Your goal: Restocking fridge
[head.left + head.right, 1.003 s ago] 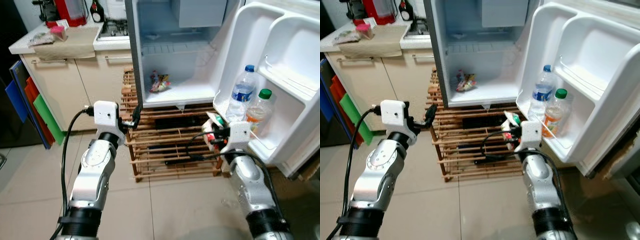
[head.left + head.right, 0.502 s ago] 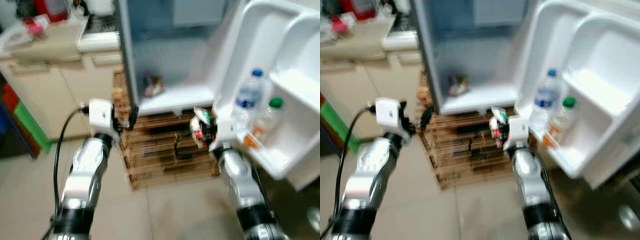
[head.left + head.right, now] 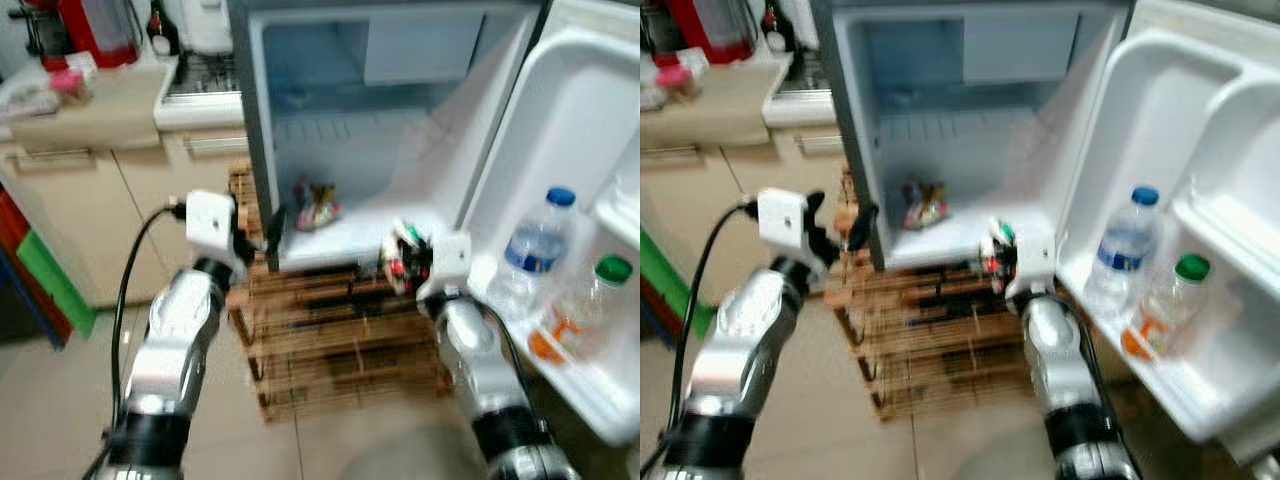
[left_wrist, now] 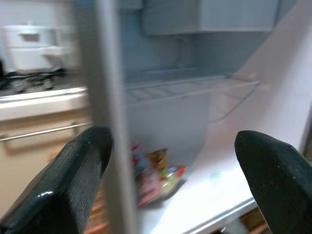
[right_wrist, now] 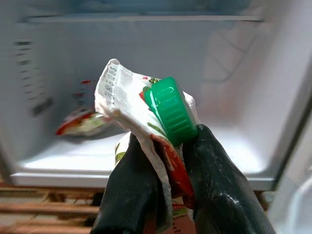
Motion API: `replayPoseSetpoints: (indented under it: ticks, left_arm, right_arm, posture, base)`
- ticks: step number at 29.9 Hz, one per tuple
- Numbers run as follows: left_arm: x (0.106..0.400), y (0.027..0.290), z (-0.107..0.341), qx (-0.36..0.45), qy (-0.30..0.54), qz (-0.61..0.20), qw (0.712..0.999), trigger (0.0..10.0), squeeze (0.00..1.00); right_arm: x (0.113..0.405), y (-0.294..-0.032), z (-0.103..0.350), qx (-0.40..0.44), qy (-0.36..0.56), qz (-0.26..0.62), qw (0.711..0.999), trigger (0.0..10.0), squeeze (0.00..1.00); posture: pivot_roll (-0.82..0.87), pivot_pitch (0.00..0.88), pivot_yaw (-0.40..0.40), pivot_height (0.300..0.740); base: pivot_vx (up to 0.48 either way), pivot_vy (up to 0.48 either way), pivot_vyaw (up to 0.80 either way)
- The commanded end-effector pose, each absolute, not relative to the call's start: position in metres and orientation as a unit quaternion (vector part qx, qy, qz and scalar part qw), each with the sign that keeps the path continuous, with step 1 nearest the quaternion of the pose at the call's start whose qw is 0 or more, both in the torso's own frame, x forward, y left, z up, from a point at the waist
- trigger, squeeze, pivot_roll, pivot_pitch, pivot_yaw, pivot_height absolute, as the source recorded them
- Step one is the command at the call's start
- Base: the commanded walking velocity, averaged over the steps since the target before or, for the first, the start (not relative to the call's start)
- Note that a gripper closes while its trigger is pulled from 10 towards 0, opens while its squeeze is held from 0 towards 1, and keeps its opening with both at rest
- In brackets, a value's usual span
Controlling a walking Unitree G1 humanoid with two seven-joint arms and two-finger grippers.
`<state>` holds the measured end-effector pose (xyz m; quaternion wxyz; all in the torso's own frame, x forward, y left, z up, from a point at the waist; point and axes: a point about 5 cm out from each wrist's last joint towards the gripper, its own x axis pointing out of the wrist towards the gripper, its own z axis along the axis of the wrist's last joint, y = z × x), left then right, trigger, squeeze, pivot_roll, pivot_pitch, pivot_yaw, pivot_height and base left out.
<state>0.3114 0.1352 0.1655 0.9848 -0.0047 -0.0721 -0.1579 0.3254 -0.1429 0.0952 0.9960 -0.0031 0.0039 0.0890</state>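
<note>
Your right tool is clamped on a green-capped pouch, its two black fingers pressing the crumpled white and red packaging from either side, with the cap sticking up above them. In the head views that pouch sits at the front lip of the open mini fridge, just outside the bottom floor of the compartment. Your left tool hovers at the fridge's left wall edge, fingers spread wide and gripping nothing; the wrist camera looks between its fingers past the grey wall edge into the cabinet. A snack packet already lies on the fridge floor toward the back left. The door stands swung open on your right, and its lower shelf carries a blue-capped water bottle with a green-capped bottle just beside it. The fridge rests on a wooden slatted rack. To your left, a kitchen surface carries a red appliance.
</note>
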Motion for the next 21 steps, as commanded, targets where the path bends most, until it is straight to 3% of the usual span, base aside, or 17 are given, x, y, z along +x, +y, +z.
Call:
replayPoseSetpoints:
  ticks: [1,17,21]
  left_arm:
    - [0.310,0.128,0.170,-0.003,-0.079,-0.177,0.981,10.0,0.00]
    - [0.301,0.118,0.181,0.004,-0.101,-0.206,0.973,10.0,0.00]
    - [0.287,0.102,0.197,0.007,-0.126,-0.275,0.953,10.0,0.00]
  right_arm:
    - [0.328,-0.146,0.099,-0.004,-0.005,0.083,0.997,10.0,0.00]
    - [0.343,-0.138,0.108,0.003,-0.008,0.087,0.996,10.0,0.00]
    - [0.351,-0.138,0.106,0.005,0.010,0.060,0.998,10.0,0.00]
  posture:
    - [-0.12,0.000,0.038,0.740]
    - [-0.10,0.000,0.032,0.740]
    - [-0.07,0.000,0.020,0.740]
  base:
    - [0.480,0.000,0.00]
    - [0.480,0.000,0.00]
    - [0.000,0.000,0.00]
